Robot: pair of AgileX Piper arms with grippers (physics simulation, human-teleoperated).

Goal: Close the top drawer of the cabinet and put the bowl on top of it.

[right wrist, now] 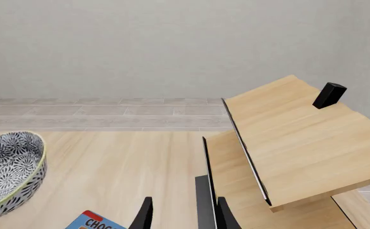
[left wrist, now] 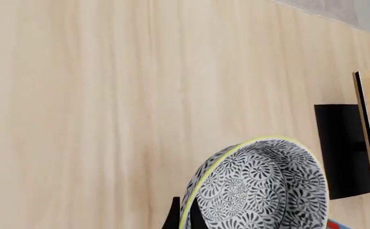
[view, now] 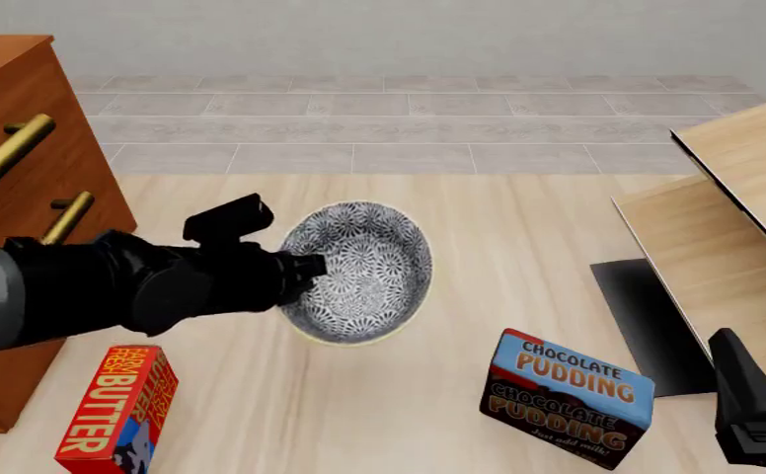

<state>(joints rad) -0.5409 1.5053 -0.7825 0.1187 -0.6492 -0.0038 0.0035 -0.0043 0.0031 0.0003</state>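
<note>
Left gripper [view: 307, 269]: we see its black fingers pinching the rim of the round blue-grey and white floral bowl [view: 363, 269], lifted and tilted, its open side facing the camera.
Bowl: just ahead of the left fingertips, above the pale wooden table [view: 515, 227].
Cabinet [view: 21, 148]: tall reddish-brown wooden chest, beside the left arm on its outer side; brass bar handles show.
Top drawer: we can tell it is closed.
Right gripper [right wrist: 181, 214]: fingers spread apart, nothing between them.
Boxes: red butter box [view: 114, 410] under the left arm; chocolate pudding box [view: 565, 400] near the right gripper.
</note>
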